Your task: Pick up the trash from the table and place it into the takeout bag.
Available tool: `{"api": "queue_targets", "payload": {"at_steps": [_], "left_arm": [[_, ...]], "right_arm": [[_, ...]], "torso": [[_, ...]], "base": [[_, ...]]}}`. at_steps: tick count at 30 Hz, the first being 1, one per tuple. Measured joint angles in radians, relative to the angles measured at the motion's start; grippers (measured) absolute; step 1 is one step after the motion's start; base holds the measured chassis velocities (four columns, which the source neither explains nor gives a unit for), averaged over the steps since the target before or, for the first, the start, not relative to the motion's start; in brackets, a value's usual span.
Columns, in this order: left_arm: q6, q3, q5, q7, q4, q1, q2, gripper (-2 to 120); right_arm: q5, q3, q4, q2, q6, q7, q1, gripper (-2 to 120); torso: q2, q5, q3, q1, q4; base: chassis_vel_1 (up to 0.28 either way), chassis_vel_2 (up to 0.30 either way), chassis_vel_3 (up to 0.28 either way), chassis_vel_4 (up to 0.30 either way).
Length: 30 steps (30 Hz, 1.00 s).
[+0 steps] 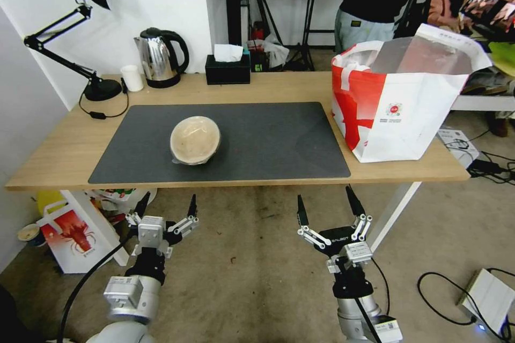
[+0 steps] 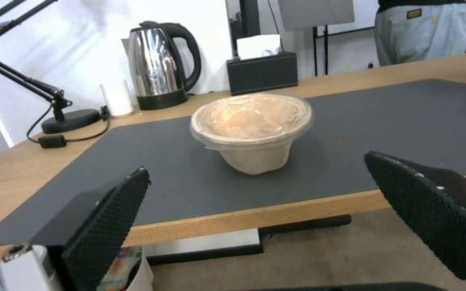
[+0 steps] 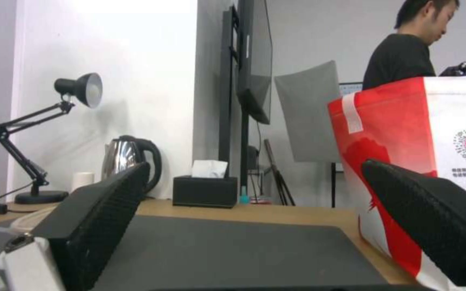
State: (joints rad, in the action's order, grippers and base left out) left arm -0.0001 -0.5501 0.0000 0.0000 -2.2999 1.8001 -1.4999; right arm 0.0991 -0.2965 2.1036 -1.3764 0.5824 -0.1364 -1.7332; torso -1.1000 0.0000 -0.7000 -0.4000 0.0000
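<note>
One beige bowl sat on the dark grey mat of the light-wood tabletop, left of the mat's middle and toward its front half. The left wrist view showed the bowl upright, with a clear film or lid across its mouth. The takeout bag stood upright at the tabletop's right end, just beside the mat's right edge, its mouth open with silver lining visible, a red panel on its left side and a small round red logo on its white front. In the right wrist view the bag rose close ahead of that arm, on the tabletop's right part.

Both grippers were in front of the tabletop's front edge, above the tabletop's height. The left gripper pointed level toward the mat's left portion, its fingers spread apart and holding nothing; the bowl lay well ahead of it. The right gripper pointed up near the mat's right front corner, its fingers also spread wide and empty.

Along the back edge stood a black desk lamp, a small white cup, a steel kettle and a black tissue box. On the floor under the tabletop's left end leaned a smaller white bag with a red crayfish picture.
</note>
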Motion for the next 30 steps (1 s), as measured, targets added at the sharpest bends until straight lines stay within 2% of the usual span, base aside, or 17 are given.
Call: {"api": "queue_targets", "payload": {"at_steps": [24, 25, 27, 28, 30], "left_arm": [[-0.007, 0.001, 0.001, -0.004, 0.000, 0.000, -0.001, 100], [-0.021, 0.004, 0.005, -0.013, 0.000, -0.002, -0.003, 100], [-0.112, 0.029, 0.033, -0.069, -0.004, -0.014, -0.017, 100], [-0.112, 0.029, 0.033, -0.069, -0.004, -0.014, -0.017, 100], [-0.182, 0.048, 0.055, -0.113, -0.008, -0.023, -0.028, 100]], "right_arm": [[-0.001, 0.002, -0.005, 0.001, 0.000, -0.001, -0.001, 100], [-0.001, 0.002, -0.005, 0.001, 0.000, -0.001, -0.001, 100], [-0.001, 0.002, -0.005, 0.001, 0.000, -0.001, -0.001, 100], [-0.001, 0.002, -0.005, 0.001, 0.000, -0.001, -0.001, 100], [-0.001, 0.002, -0.005, 0.001, 0.000, -0.001, -0.001, 100]], "torso": [[0.000, 0.0000, 0.000, 0.000, 0.0000], [0.000, 0.0000, 0.000, 0.000, 0.0000], [0.000, 0.0000, 0.000, 0.000, 0.0000], [0.000, 0.0000, 0.000, 0.000, 0.0000], [0.000, 0.0000, 0.000, 0.000, 0.0000]], "base": [[0.000, 0.000, 0.000, 0.000], [0.000, 0.000, 0.000, 0.000], [0.000, 0.000, 0.000, 0.000], [0.000, 0.000, 0.000, 0.000], [0.000, 0.000, 0.000, 0.000]]}}
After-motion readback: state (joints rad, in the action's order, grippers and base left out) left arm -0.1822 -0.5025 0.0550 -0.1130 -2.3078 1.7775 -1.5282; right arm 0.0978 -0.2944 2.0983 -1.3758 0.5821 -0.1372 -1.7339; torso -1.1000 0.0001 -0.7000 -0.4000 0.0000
